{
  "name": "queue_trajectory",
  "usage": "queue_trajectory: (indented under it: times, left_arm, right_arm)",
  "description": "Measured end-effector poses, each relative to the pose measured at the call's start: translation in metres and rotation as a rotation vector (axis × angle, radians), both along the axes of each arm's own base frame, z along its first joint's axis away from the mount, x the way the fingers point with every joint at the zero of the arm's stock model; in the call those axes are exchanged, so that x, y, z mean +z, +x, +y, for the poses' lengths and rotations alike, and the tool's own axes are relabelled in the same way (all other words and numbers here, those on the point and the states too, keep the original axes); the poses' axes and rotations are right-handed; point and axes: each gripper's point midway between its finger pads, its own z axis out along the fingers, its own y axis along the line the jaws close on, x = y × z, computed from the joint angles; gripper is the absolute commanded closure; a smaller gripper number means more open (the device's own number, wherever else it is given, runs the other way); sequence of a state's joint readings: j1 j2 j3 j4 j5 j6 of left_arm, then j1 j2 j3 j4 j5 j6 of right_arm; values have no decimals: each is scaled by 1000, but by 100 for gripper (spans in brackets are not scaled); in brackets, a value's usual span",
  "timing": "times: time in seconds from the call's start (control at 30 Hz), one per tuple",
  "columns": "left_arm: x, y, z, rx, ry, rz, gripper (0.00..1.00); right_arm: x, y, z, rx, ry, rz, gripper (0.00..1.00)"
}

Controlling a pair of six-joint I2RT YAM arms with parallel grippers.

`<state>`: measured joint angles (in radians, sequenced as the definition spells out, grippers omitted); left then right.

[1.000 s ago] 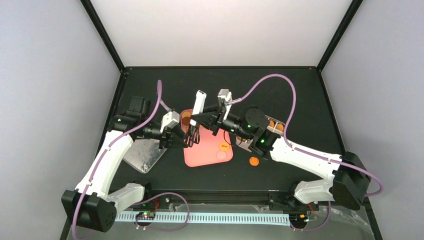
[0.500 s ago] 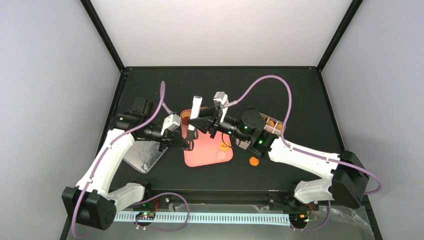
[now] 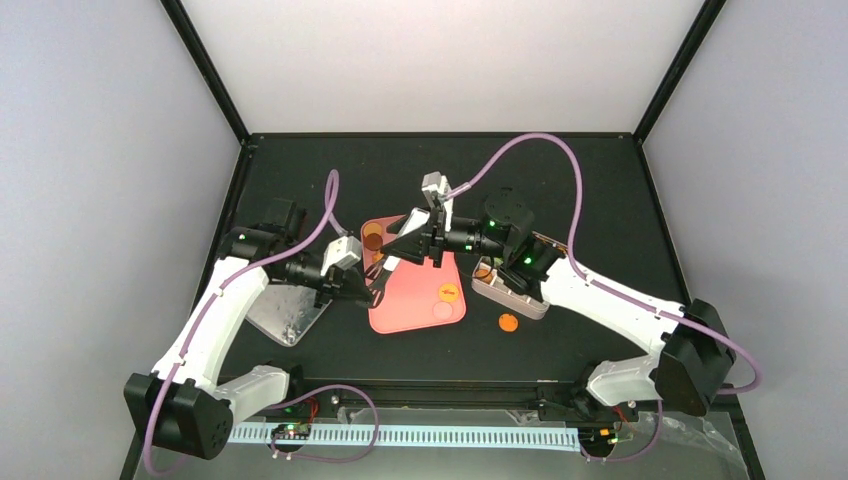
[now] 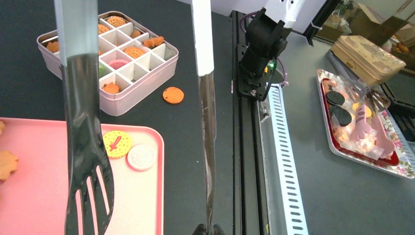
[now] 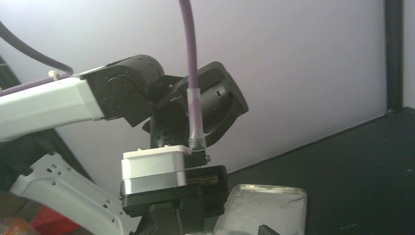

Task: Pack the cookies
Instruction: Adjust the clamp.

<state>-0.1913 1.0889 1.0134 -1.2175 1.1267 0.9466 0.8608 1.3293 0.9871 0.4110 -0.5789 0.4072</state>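
My left gripper (image 4: 208, 230) is shut on one thin arm of the long metal tongs (image 4: 207, 122). The tongs' other arm ends in a black slotted blade (image 4: 88, 166) above the pink tray (image 4: 147, 205). In the top view my left gripper (image 3: 372, 290) is at the tray's left edge, and my right gripper (image 3: 418, 240) holds the tongs' handles over the tray's far end, fingers apart. Of the cookies, a yellow one (image 4: 117, 144) and a pale one (image 4: 141, 156) lie on the tray. An orange cookie (image 4: 172, 94) lies on the table, and more fill the divided tin (image 4: 142, 81).
A clear lid (image 3: 290, 312) lies on the table left of the tray, under my left arm. A brown cookie (image 3: 373, 241) sits at the tray's far left corner. The tin (image 3: 508, 292) stands right of the tray under my right arm. The table's near rail (image 4: 244, 147) runs beside the tongs.
My left gripper has shut on the tongs and drawn them down and towards me. My right gripper has spread its fingers and swung left over the tray's far end.
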Motion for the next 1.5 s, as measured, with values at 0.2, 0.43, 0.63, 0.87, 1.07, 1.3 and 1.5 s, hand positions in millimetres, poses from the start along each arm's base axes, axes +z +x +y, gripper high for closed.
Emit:
queue_trajectory:
  times: [0.2, 0.43, 0.63, 0.87, 1.07, 1.3, 1.5]
  left_arm:
    - [-4, -1, 2, -4, 21, -10, 98]
    - [-8, -1, 4, -5, 51, -20, 99]
    - [-8, 0, 6, 11, 66, -38, 98]
    - [-5, 8, 8, 56, 85, -84, 97]
    - [-5, 27, 9, 116, 112, -125, 51]
    - [-23, 75, 33, 324, 282, -171, 28]
    - [-30, 116, 79, 565, 358, -138, 21]
  right_arm:
    - [7, -9, 7, 95, -43, -4, 47]
    - [2, -13, 13, 154, -89, -18, 52]
    - [-12, -14, 13, 175, -135, -17, 57]
    - [-18, -6, 18, 168, -186, -29, 69]
    - [-25, 6, 18, 93, -207, -24, 71]
    - [-44, 42, 11, -127, -269, -81, 72]
    - [-59, 82, 5, -324, -331, -159, 72]
